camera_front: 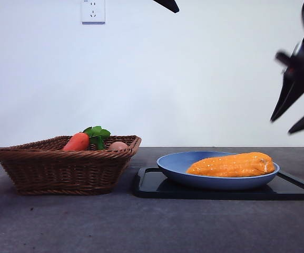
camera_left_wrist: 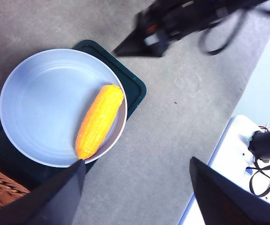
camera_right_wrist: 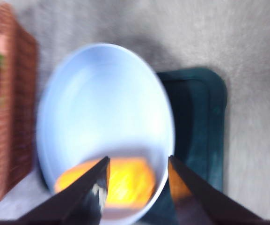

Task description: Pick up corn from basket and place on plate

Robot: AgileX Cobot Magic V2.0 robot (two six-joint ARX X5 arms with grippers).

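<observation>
no readable text, labels or numbers anywhere

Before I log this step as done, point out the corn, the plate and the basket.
corn [camera_front: 231, 165]: front view, middle of the cob.
plate [camera_front: 215, 182]: front view, outer wall below the rim.
basket [camera_front: 62, 171]: front view, woven front wall.

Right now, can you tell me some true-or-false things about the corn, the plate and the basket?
1. The corn lies on the plate. True.
2. The plate sits in the basket. False: it sits on a black tray beside the basket.
3. A carrot is in the basket. True.
4. The right gripper holds the corn. False: its jaws are open and empty, above the plate.
5. The basket is empty. False: carrot and a pale ball remain.
</observation>
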